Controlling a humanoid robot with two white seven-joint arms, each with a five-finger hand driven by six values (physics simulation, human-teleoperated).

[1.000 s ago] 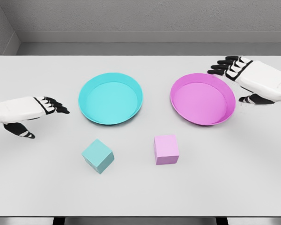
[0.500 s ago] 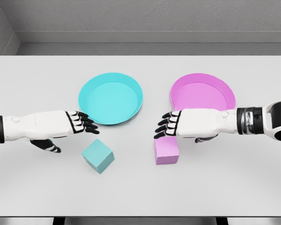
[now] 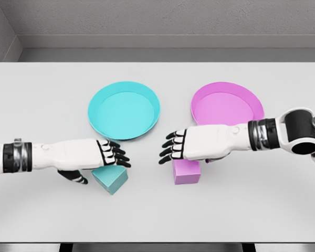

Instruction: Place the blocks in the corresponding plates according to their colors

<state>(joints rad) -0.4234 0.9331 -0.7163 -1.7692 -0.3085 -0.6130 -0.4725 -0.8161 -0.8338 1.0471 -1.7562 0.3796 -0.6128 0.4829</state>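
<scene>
**Over both blocks, hands poised, nothing gripped yet**

At 7 o'clock on the table (image 3: 37, 94) the left hand (image 3: 106, 156) hangs flat over the teal block (image 3: 112, 179), palm down, fingers (image 3: 118, 157) stretched out and loosely spread, thumb tucked low at the block's 9 o'clock side. No grip visible; it covers the block's top edge, contact unclear. At 5 o'clock of centre the right hand (image 3: 181, 147) does the same above the pink block (image 3: 187, 172): fingers extended toward 9 o'clock, relaxed, holding nothing, palm hiding the block's upper face.

Both blocks sit on the tabletop, each at 6 o'clock from a plate. Teal plate (image 3: 124, 109) lies at 11 o'clock of centre, pink plate (image 3: 227, 108) at 1 o'clock, both bare inside. Plates are well apart; colours line up block-to-plate straight ahead, so each arm can likely handle its own side with no crossing.

Judgement: this looks like the pre-grasp stage, hands positioned above targets so fingers can drop and close around the cube sides. Task barely begun, neither block is in a plate. Teal block sits rotated, corner toward the camera, so that grasp may need wrist turn; pink block is squarer on.

Surface: plain light grey table, matte, no clutter. Room: grey wall behind at 12 o'clock, corner at 10 o'clock, dark gap under the near table edge.
</scene>
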